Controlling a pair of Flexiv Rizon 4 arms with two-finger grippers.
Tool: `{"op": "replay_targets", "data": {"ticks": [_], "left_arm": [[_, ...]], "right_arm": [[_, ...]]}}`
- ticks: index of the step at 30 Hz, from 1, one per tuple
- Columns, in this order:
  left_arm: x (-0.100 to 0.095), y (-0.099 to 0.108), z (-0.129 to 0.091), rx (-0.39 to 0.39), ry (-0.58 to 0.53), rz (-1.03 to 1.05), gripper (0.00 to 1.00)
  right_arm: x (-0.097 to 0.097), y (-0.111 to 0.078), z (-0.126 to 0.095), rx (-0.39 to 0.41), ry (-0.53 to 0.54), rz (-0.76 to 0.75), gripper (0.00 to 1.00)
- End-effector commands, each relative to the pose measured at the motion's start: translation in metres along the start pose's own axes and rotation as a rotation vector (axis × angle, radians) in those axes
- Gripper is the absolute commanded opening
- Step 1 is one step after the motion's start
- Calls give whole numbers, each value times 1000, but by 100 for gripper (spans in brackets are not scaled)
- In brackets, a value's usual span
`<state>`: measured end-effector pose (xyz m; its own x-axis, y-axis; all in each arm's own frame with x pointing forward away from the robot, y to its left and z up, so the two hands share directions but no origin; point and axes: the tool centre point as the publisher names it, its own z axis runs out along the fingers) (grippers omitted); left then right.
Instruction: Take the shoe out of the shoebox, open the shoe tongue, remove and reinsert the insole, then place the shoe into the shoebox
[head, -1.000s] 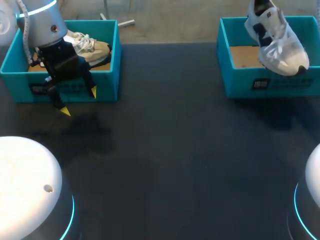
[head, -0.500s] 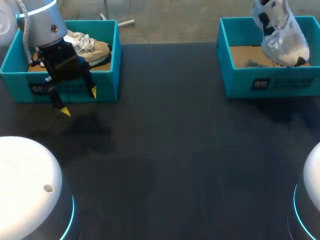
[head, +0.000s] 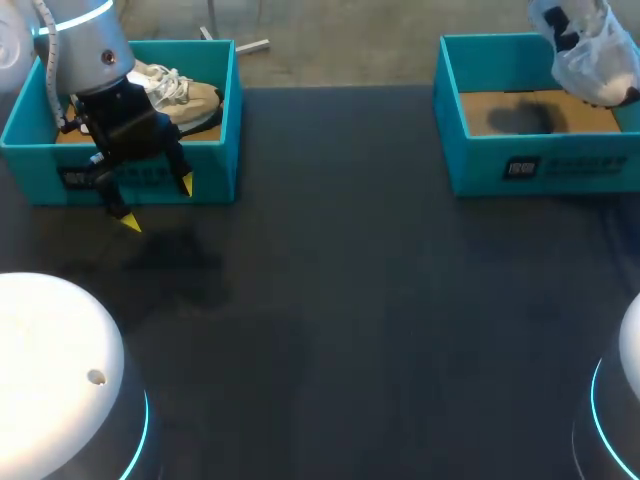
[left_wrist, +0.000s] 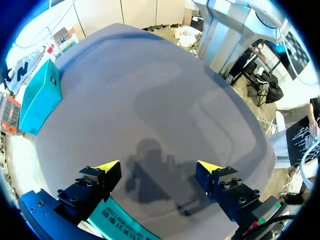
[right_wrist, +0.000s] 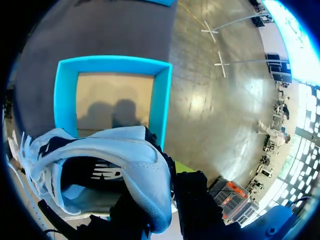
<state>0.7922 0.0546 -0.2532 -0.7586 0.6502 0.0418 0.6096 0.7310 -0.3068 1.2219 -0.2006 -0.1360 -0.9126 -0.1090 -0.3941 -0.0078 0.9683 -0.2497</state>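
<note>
Since the white-and-navy mesh sneaker (head: 590, 45) hangs above the open teal cardboard shoebox (head: 500, 165), clamped at its collar by the right gripper (right_wrist: 162, 192), the wide-open, empty left gripper (left_wrist: 157, 172) lies well apart across the dark desk (head: 350, 300).

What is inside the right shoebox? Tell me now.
The right shoebox shows only its bare brown cardboard floor, crossed by a shadow. The white shoe hangs above it and hides the far right corner in the head view.
</note>
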Motion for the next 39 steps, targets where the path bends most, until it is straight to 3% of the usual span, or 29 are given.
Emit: {"op": "replay_targets", "data": {"ticks": [1, 6, 17, 25, 39], "left_arm": [[1, 0, 0, -3, 0, -1, 100], [1, 0, 0, -3, 0, -1, 100], [1, 0, 0, -3, 0, -1, 100], [1, 0, 0, -3, 0, -1, 100], [1, 0, 0, -3, 0, -1, 100]], "right_arm": [[-12, -8, 12, 7, 23, 14, 0], [-6, -25, 17, 47, 45, 153, 0], [35, -70, 29, 260, 210, 828, 0], [61, -90, 16, 284, 237, 1153, 0], [64, -92, 14, 297, 247, 1192, 0]]}}
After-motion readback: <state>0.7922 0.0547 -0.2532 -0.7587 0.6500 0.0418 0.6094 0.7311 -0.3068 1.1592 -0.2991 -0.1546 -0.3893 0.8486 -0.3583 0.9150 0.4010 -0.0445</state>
